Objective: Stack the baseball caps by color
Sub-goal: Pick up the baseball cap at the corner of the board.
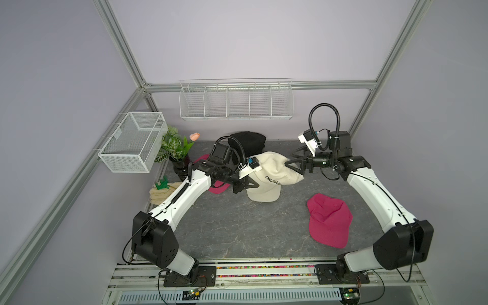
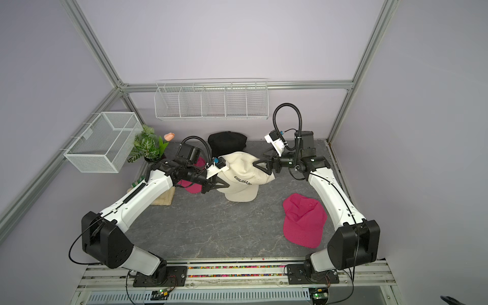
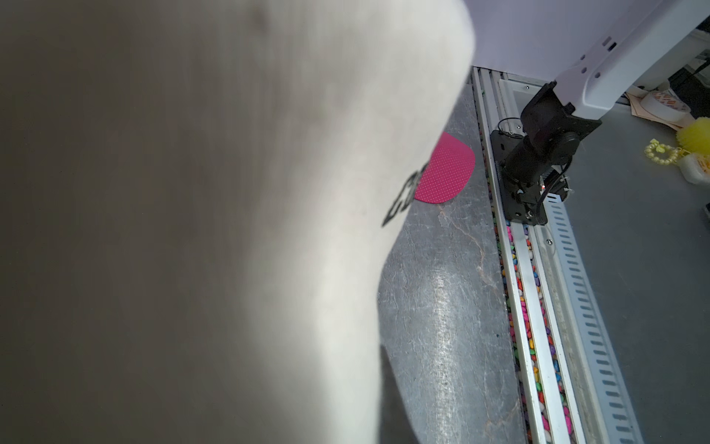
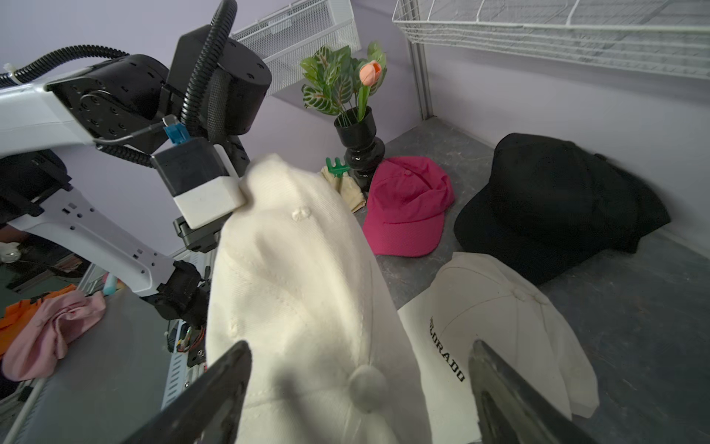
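While the left gripper [image 1: 253, 186] is clamping the cream brimmed fabric cap [image 4: 307, 269], the right gripper [image 4: 359, 346] is straddling it open-fingered — advise seating squarely on the lettered cap [image 4: 511, 319] below.

- The front middle of the table [image 1: 237, 229] lies bare between my two arms, so there is open passage there.
- A pink cap [image 1: 328, 220] lies at front right, beside my right arm.
- The cream cap [image 1: 272, 169], up off the table, fills the gap between my left pincer [image 1: 253, 185] and right pincer [image 1: 289, 160].
- Black caps [image 1: 247, 141] block the back wall.
- A vase [image 1: 179, 166], a towel [image 1: 161, 194] and a second pink cap [image 1: 217, 188] crowd the back left.
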